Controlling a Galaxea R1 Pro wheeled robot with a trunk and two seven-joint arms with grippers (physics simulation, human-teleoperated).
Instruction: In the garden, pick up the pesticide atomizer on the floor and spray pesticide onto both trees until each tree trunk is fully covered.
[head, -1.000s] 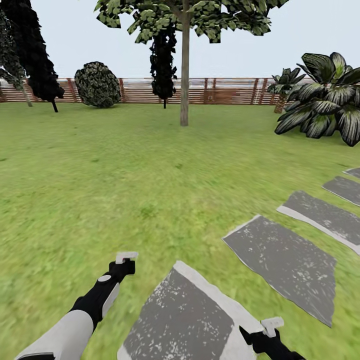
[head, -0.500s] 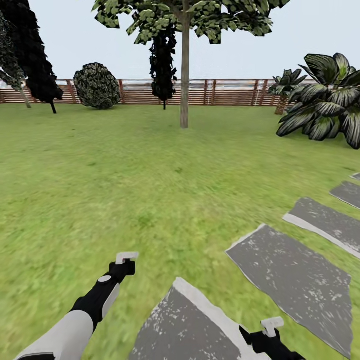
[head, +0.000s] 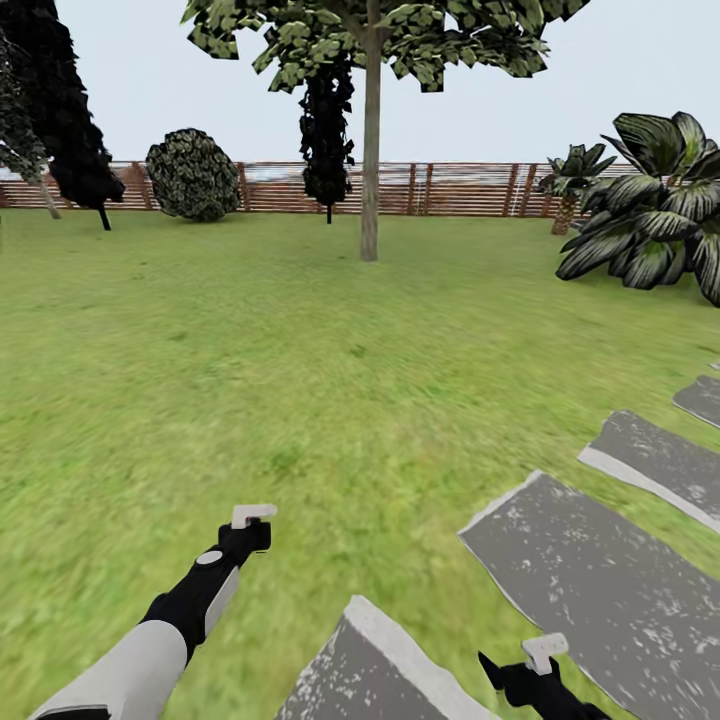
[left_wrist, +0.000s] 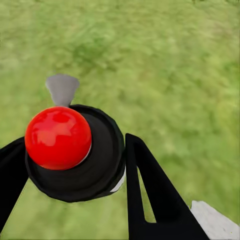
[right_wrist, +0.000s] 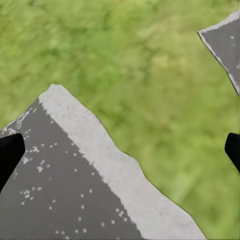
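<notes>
1. Atomizer: in the left wrist view it sits between the two dark fingers of the left pincer, red top toward the camera and a small grey nozzle tip beyond it. The pincer is closed on the bottle body. Pickup is judged complete.

2. Left pincer in the head view: held low and forward over the grass, clear of the ground. The bottle itself is too small to make out there; only a pale piece shows at the arm's tip.

3. Right pincer: at the lower edge of the head view, above a slab. In the right wrist view its finger tips sit at opposite edges of the picture, so the jaws stand wide with nothing between them.

4. Tree: one straight trunk stands ahead, well apart from the robot, across open lawn and short of the fence. It may be one of the two targets, but at this range its surface cannot be checked.

5. Spraying: no spray or coating is visible on any trunk. Both trunks are judged still to be treated.

6. Remaining work, as a judgement: close the gap to the first trunk, aim the nozzle, cover it fully, then repeat at the second tree.
</notes>
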